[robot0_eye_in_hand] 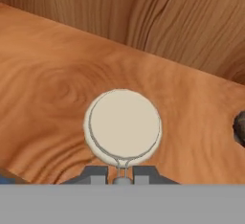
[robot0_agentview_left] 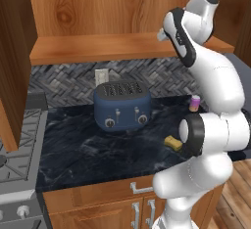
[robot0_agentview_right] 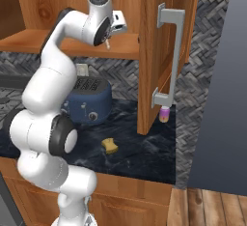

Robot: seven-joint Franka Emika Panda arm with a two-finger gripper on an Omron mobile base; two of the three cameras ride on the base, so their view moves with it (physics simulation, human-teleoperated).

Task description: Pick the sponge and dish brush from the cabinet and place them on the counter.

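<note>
— Brush (robot0_eye_in_hand: 123,125) status? Sponge (robot0_agentview_right: 110,146)?
— I see my gripper (robot0_eye_in_hand: 121,175) clamped tight on the brush handle, over the cabinet (robot0_agentview_right: 149,51) shelf. Sponge lies on the counter (robot0_agentview_left: 83,149), near right of the toaster (robot0_agentview_left: 122,106).

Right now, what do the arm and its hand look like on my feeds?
The arm is glossy white, built of rounded, bulbous segments, with dark black rings at the joints and a dark cap at the top joint. No cables show. The hand ends in two small dark grey fingertips, blocky and squared off, seen in the hand view.
</note>
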